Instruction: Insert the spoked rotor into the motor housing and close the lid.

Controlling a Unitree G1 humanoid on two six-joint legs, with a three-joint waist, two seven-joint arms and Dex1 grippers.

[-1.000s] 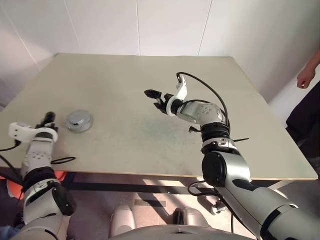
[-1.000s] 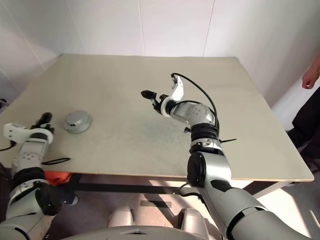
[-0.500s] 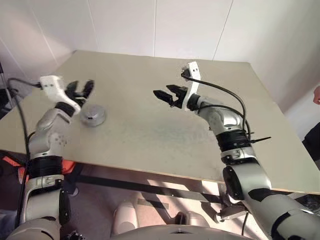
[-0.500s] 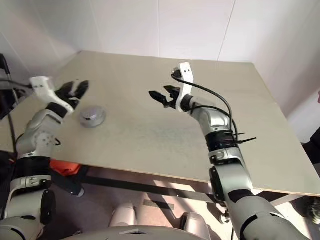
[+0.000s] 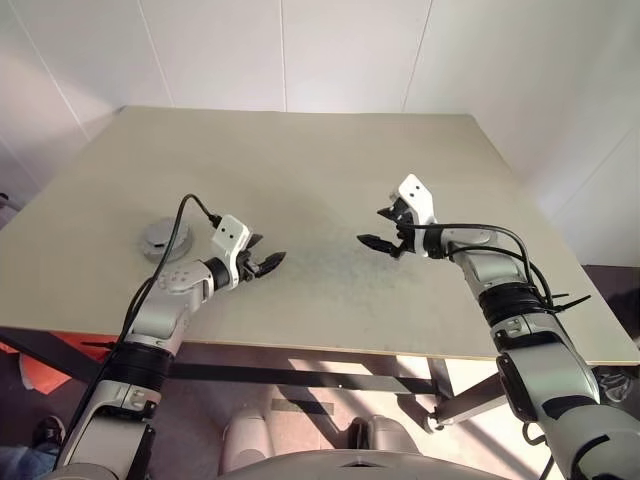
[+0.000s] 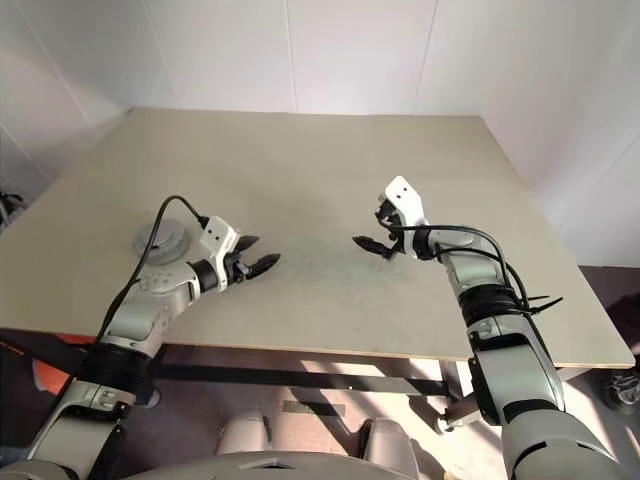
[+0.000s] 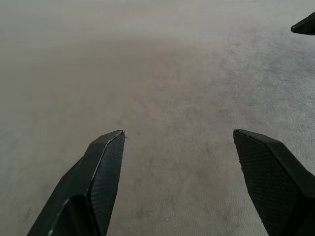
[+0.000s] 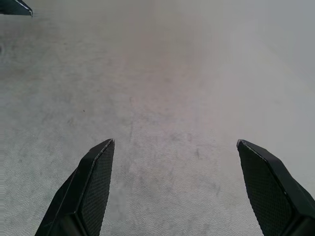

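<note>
Two grippers: left gripper [image 5: 268, 262] and right gripper [image 5: 377, 241], both spread, empty.
Assembled motor housing [image 5: 165, 238]: nine o'clock; likely heavy, rigid, smooth; grasp across rim.

Desk [image 5: 300, 170]: pale beige, faint grey smudging mid-surface. Round assembled housing [image 5: 165, 238]: silver-grey metal. Gripper fingers [image 7: 101, 172]: black, fine cross-hatched texture. Wall: white panels.

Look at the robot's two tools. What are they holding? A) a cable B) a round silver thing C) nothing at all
C: the left tool and the right tool both stand open over bare table, and the round silver assembly sits apart, behind the left arm.
</note>
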